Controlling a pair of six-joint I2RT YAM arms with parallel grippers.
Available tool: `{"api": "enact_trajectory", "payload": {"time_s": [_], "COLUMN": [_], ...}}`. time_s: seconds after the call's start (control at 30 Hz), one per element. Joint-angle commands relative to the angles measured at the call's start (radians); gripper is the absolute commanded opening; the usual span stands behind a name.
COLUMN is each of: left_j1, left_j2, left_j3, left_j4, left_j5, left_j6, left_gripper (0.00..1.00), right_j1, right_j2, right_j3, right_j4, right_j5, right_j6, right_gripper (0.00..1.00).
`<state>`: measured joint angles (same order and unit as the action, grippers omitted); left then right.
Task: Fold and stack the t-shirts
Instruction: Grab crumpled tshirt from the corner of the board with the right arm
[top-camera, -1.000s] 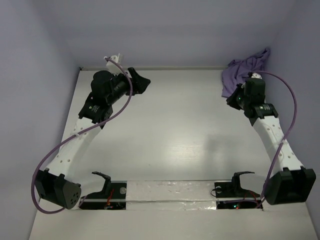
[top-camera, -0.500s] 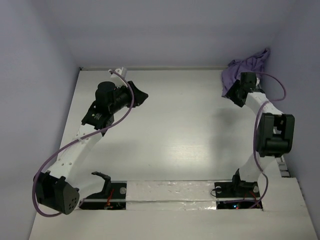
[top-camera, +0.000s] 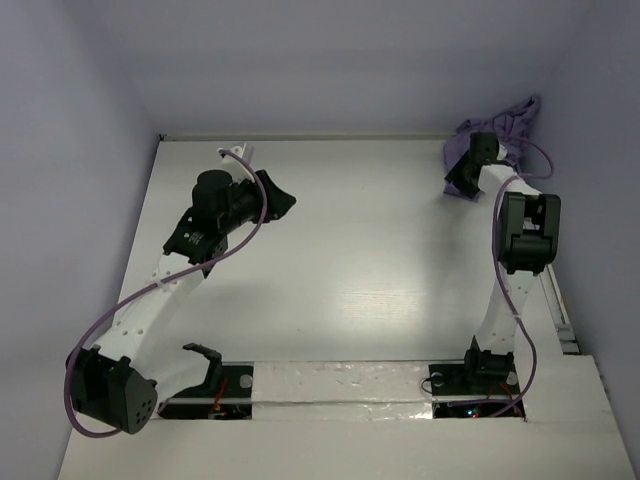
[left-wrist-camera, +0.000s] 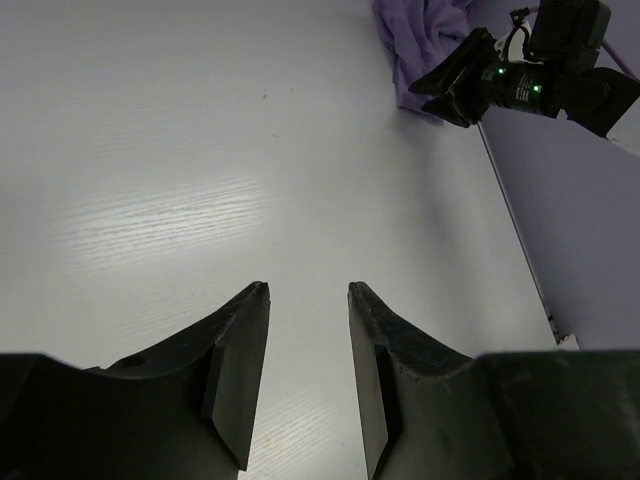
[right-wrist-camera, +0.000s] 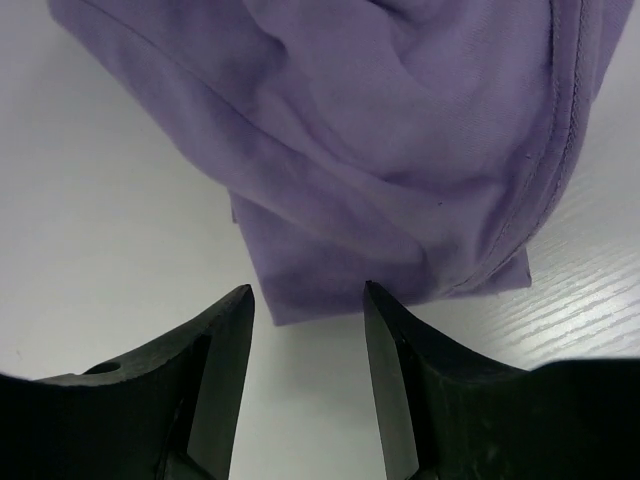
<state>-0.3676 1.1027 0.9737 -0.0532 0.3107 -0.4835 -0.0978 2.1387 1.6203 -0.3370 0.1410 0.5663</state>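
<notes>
T-shirt (top-camera: 505, 125) is bunched in a crumpled heap at the far right corner of the surface (top-camera: 360, 260). I've got the right pincer (right-wrist-camera: 305, 295) low at the heap's near-left edge, fingers apart. A folded edge of the cloth lies right at the gap between the tips, nothing clamped. I can't tell whether the tips touch the fabric. Left pincer (left-wrist-camera: 308, 290) hangs over bare surface on the far left side, fingers apart, holding nothing, well apart from the t-shirt.
</notes>
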Motion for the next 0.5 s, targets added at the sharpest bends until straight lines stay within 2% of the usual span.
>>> {"api": "enact_trajectory", "payload": {"time_s": [0.0,0.1,0.13,0.23,0.3,0.33,0.47], "left_j1": [-0.005,-0.005,-0.005,-0.005,-0.005,-0.005,-0.005], "left_j2": [-0.037,-0.037,-0.035,-0.027,-0.026,-0.024,-0.004], "left_j3": [-0.013,-0.012,-0.01,-0.004,0.008,0.016,0.069], "left_j4": [0.009,0.003,0.003,0.0,0.0,-0.007,-0.027], "left_j5": [-0.021,-0.03,-0.032,-0.033,-0.041,-0.045,-0.077], "left_j6": [0.0,0.003,0.002,0.003,0.009,0.016,0.059], "left_gripper": [0.34,0.34,0.34,0.34,0.34,0.34,0.34], "right_j1": [-0.011,-0.011,-0.011,-0.011,-0.011,-0.011,-0.011], "right_j2": [0.012,0.046,0.056,0.108,0.13,0.128,0.043], "right_j3": [0.046,0.088,0.104,0.196,0.211,0.213,0.164], "right_j4": [-0.007,-0.036,-0.039,-0.108,-0.117,-0.116,-0.051], "right_j5": [0.034,0.013,0.006,-0.021,-0.049,-0.06,-0.154], "right_j6": [0.004,-0.002,-0.009,-0.029,-0.04,-0.054,-0.081], "right_gripper": [0.54,0.47,0.39,0.36,0.08,0.0,0.0]}}
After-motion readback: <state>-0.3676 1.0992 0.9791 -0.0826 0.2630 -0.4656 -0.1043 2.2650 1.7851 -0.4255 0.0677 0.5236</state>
